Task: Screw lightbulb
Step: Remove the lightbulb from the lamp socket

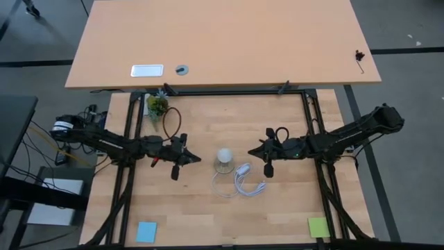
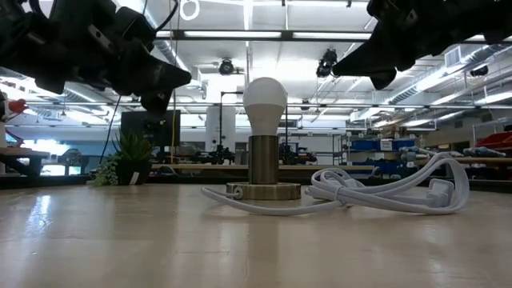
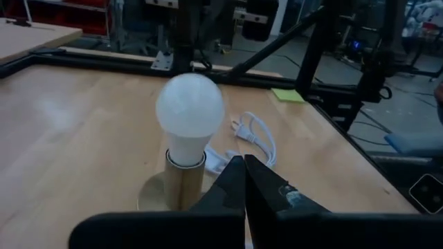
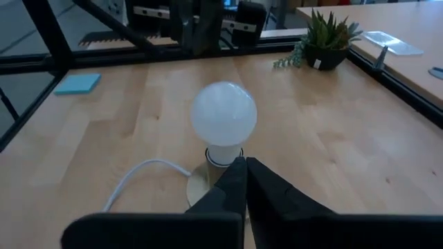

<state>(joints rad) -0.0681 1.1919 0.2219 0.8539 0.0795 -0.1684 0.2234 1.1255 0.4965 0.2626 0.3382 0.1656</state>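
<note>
The white lightbulb (image 1: 224, 157) stands upright, its base in a brass socket (image 2: 262, 164) whose round foot (image 2: 264, 191) rests on the wooden table; it also shows in the left wrist view (image 3: 190, 108) and the right wrist view (image 4: 223, 113). My left gripper (image 1: 196, 159) is shut and empty, left of the bulb and above the table. My right gripper (image 1: 252, 153) is shut and empty, right of the bulb. Both point at the bulb with a gap between.
A coiled white cable with a plug (image 1: 244, 179) lies on the table just near and right of the socket. A small potted plant (image 1: 157, 105) stands at the far left. A blue note (image 1: 146, 231) and a green note (image 1: 318, 226) lie near the front edge.
</note>
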